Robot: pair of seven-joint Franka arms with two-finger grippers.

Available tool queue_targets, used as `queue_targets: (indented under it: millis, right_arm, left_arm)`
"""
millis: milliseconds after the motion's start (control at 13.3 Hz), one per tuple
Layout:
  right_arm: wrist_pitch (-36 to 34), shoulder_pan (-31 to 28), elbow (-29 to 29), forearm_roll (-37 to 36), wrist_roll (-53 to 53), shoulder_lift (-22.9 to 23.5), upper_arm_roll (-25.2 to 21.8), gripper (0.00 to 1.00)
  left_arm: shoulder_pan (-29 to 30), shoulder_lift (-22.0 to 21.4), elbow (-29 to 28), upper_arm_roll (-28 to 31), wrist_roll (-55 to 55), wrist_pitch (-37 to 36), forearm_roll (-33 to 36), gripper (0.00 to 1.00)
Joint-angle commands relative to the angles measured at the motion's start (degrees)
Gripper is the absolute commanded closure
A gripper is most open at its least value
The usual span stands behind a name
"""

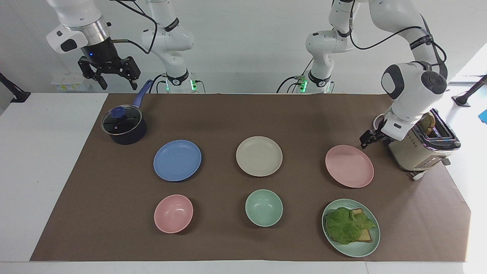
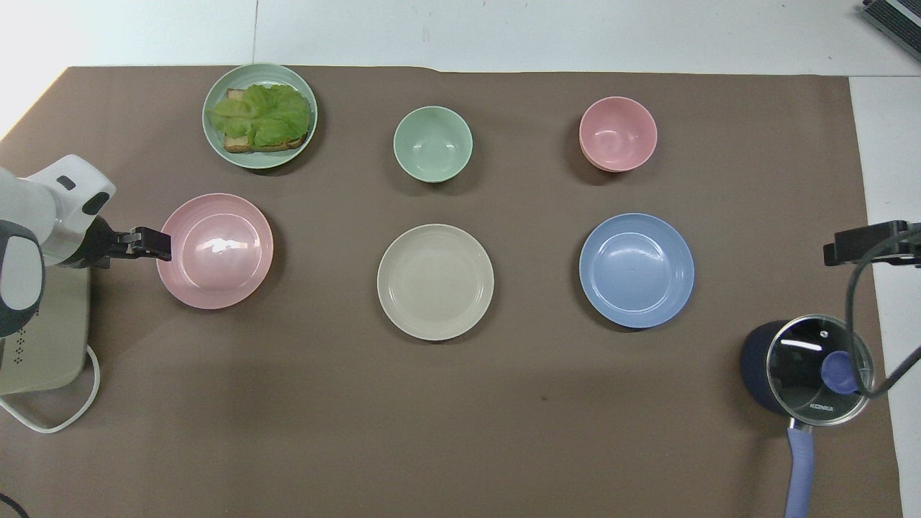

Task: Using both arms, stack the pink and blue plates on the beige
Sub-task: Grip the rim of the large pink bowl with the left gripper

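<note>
Three plates lie in a row on the brown mat: the blue plate (image 1: 177, 160) (image 2: 637, 270) toward the right arm's end, the beige plate (image 1: 259, 156) (image 2: 435, 281) in the middle, and the pink plate (image 1: 349, 166) (image 2: 214, 250) toward the left arm's end. My left gripper (image 1: 366, 140) (image 2: 155, 244) hangs low between the toaster and the pink plate, its tip at the plate's rim, open and holding nothing. High up near the pot, my right gripper (image 1: 116, 83) (image 2: 856, 246) is open and empty.
A lidded dark pot (image 1: 123, 126) stands at the right arm's end and a cream toaster (image 1: 422, 148) with bread in it at the left arm's end. Farther from the robots sit a pink bowl (image 1: 173, 213), a green bowl (image 1: 264, 207) and a mint plate (image 1: 359, 250) with lettuce toast.
</note>
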Motion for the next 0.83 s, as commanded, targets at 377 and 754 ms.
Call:
queue_targets:
  millis: [377,754]
  right_arm:
    - [-0.8,-0.6,2.2,0.0,-0.1,1.3,0.5,0.00]
    - [-0.7,-0.6,1.7,0.0,-0.1,0.8,0.4,0.00]
  left_arm:
    - [2.0,5.4,-2.8,-0.4,-1.8,8.0,-0.3,0.00]
    - [1.9,5.1,-3.6,-0.4,-4.8,7.7,-0.6,0.69]
